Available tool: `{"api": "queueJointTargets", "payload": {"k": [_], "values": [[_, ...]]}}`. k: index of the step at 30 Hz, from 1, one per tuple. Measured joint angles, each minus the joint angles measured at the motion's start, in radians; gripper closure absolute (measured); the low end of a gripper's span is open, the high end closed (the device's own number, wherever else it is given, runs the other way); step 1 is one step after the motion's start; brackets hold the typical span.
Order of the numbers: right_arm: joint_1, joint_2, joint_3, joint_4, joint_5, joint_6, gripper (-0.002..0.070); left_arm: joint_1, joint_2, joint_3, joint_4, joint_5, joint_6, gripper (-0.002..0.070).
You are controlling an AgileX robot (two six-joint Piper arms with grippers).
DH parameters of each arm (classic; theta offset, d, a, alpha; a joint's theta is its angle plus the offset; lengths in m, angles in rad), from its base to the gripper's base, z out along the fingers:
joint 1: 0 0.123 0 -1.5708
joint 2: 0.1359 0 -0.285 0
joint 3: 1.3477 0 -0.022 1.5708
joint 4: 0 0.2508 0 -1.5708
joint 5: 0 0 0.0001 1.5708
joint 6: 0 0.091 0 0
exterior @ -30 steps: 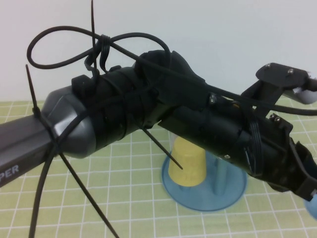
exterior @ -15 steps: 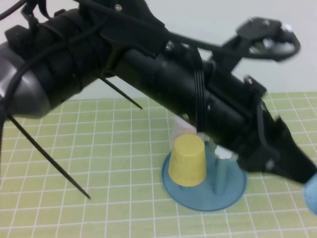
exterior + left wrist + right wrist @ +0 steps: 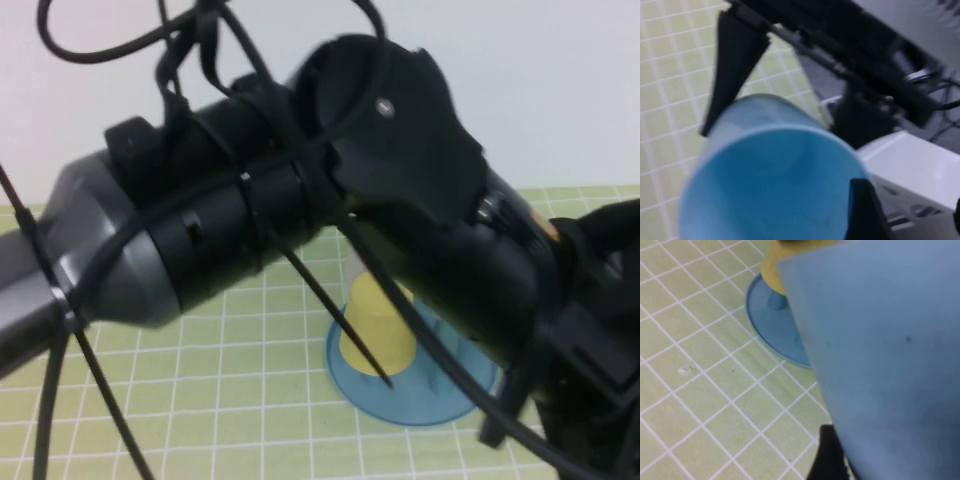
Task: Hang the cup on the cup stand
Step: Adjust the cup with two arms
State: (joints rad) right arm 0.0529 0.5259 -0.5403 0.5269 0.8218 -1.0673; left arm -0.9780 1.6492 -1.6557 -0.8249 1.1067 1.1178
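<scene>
Sky-blue cup (image 3: 770, 175) up in air beside cup stand (image 3: 445, 398), pinched by right gripper (image 3: 832, 460). Left gripper (image 3: 785, 160) spread wide around rim, contact unclear. Looks like thin, light, slick plastic with no handle, so I'd grip mid-wall, gently. Yellow cup (image 3: 375, 325) already on peg.

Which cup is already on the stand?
The yellow cup, upturned on the cup stand; the sky-blue cup is held by the right gripper, with the left gripper open around it.

A light sky-blue plastic tumbler (image 3: 765, 185), tapered, fills the view mouth-on, its hollow inside showing. Two black fingers (image 3: 735, 60) flank it. Behind lie a yellow-green gridded mat (image 3: 670, 75) and a white box (image 3: 910, 170).
</scene>
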Motion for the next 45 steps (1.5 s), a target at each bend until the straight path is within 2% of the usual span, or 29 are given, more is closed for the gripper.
{"api": "queueJointTargets", "payload": {"k": [4, 14, 16, 19, 22, 29, 33, 36, 39, 45], "values": [[0.000, 0.000, 0.000, 0.000, 0.000, 0.002, 0.0132, -0.026, 0.000, 0.000, 0.072, -0.083, -0.039, 0.0316], [0.000, 0.000, 0.000, 0.017, 0.000, 0.003, 0.0132, -0.026, 0.044, 0.000, 0.067, -0.148, -0.173, 0.0324], [0.000, 0.000, 0.000, 0.017, 0.000, 0.004, 0.0132, -0.026, 0.070, 0.000, 0.034, -0.152, -0.209, 0.0368], [0.000, 0.000, 0.000, 0.012, -0.004, 0.008, 0.0135, -0.026, 0.090, 0.000, -0.005, -0.149, -0.239, 0.0529], [0.000, 0.000, 0.000, 0.006, -0.002, 0.012, 0.0136, -0.026, 0.095, 0.000, -0.010, -0.151, -0.271, 0.0622], [0.000, 0.000, 0.000, 0.006, 0.001, 0.018, 0.0130, -0.022, 0.099, 0.000, -0.078, -0.144, -0.299, 0.0634], [0.000, 0.000, 0.000, 0.013, -0.014, 0.037, 0.0083, -0.025, 0.099, 0.000, -0.190, -0.176, -0.318, 0.0657], [0.000, 0.000, -0.001, -0.008, -0.026, 0.130, 0.0036, -0.025, 0.099, 0.000, -0.198, -0.182, -0.318, 0.0659], [0.000, 0.000, -0.001, -0.081, -0.010, 0.263, 0.0020, -0.021, 0.099, 0.000, -0.202, -0.185, -0.316, 0.0659], [0.000, 0.000, -0.001, -0.292, 0.097, 0.593, 0.0017, 0.056, 0.099, 0.000, -0.292, -0.179, -0.316, 0.0660]]}}
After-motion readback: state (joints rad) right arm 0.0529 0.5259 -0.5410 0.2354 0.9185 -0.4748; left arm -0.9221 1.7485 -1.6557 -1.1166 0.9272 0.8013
